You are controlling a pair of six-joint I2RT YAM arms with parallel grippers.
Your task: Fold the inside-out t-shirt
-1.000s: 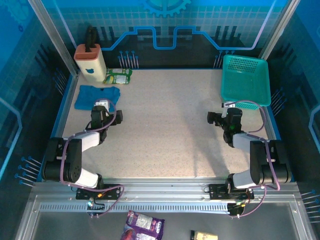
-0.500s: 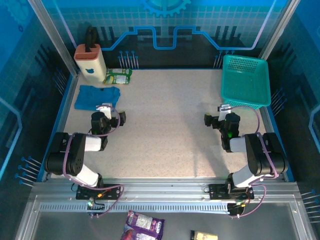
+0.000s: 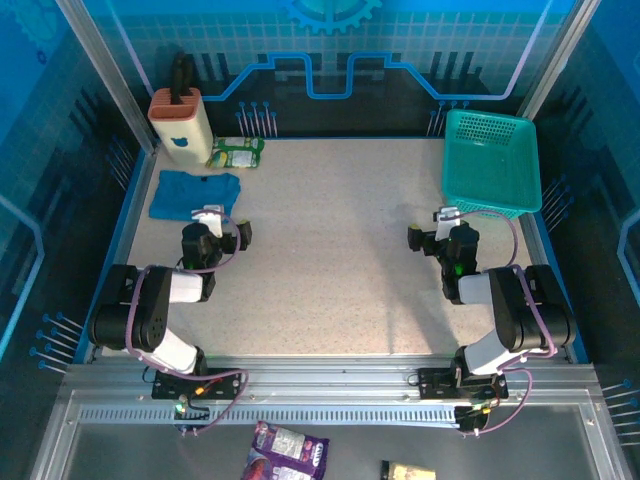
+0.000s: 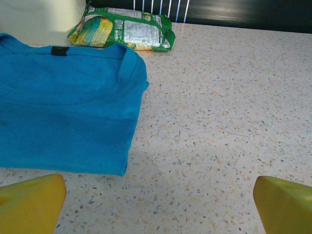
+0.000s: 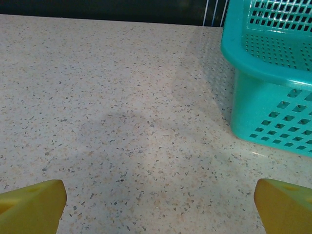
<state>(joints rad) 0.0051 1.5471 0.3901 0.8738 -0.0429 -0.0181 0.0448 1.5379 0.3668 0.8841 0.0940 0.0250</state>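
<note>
The blue t-shirt (image 3: 195, 192) lies folded into a flat rectangle at the far left of the table; in the left wrist view the t-shirt (image 4: 63, 117) shows its collar and a small black label at the back. My left gripper (image 3: 220, 228) hovers just in front of the shirt's near right corner, open, apart from the cloth. Its yellow fingertips (image 4: 31, 202) stand wide with bare tabletop between them, as the left gripper (image 4: 159, 209) holds nothing. My right gripper (image 3: 438, 228) is open too, over bare table; the right gripper (image 5: 159, 209) is empty.
A teal mesh basket (image 3: 492, 165) stands at the far right, its wall (image 5: 273, 97) close ahead of the right gripper. A green snack packet (image 3: 237, 152) and a beige container (image 3: 180, 125) sit behind the shirt. Packets (image 3: 288, 450) lie below the table's front rail.
Both arms have shifted only slightly over the last second; the left gripper has stayed close to the shirt. Both grippers stayed open.
</note>
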